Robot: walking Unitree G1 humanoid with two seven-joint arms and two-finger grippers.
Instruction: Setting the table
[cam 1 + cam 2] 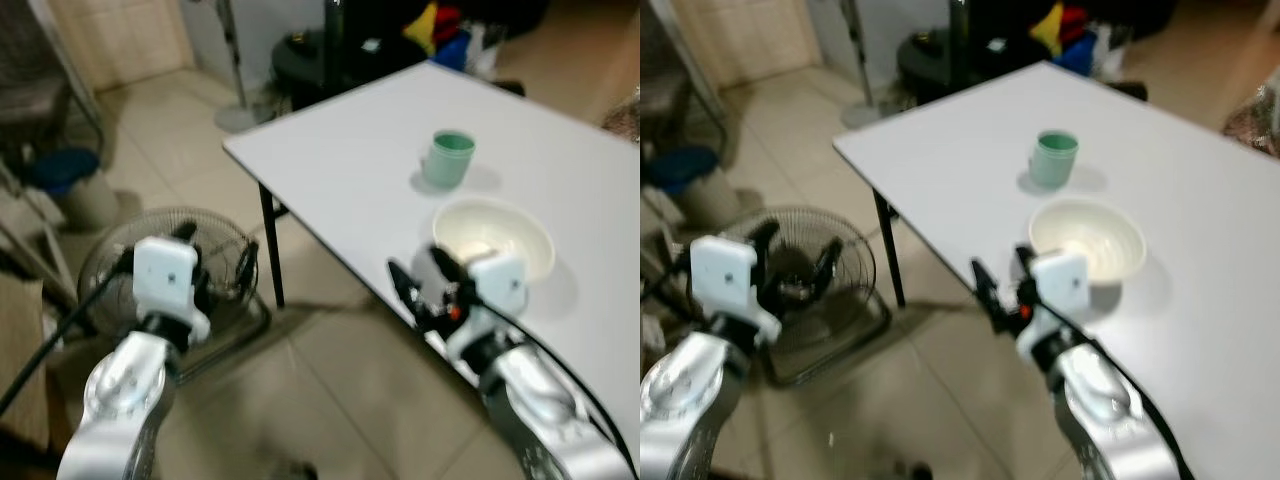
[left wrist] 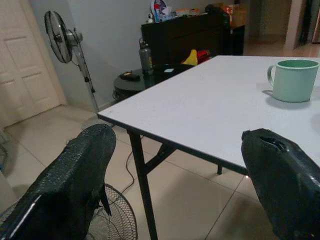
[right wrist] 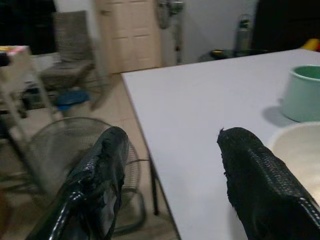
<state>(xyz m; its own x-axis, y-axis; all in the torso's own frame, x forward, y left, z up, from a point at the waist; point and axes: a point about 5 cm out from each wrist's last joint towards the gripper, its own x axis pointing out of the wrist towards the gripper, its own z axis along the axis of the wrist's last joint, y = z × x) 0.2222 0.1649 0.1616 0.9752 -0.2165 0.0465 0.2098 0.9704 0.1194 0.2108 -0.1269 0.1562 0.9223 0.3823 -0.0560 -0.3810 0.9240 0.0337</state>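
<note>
A pale green cup (image 1: 450, 158) stands upright on the white table (image 1: 350, 170). A cream bowl (image 1: 495, 240) sits just nearer than the cup, close to the table's near edge. My right gripper (image 1: 420, 275) hovers at that edge right beside the bowl, open and holding nothing; the right wrist view has the bowl (image 3: 297, 150) and cup (image 3: 302, 92) off to one side of its fingers (image 3: 260, 180). My left gripper (image 1: 215, 250) is open and empty over the floor, left of the table, above a floor fan. Its wrist view looks across the table towards the cup (image 2: 292, 80).
A round floor fan (image 1: 165, 255) lies on the tiles under my left arm, by the table's black leg (image 1: 270, 245). A standing fan (image 2: 62, 42), a dark cabinet (image 2: 190, 35) and a door (image 2: 20, 65) lie beyond. A chair (image 3: 72, 45) stands at the far left.
</note>
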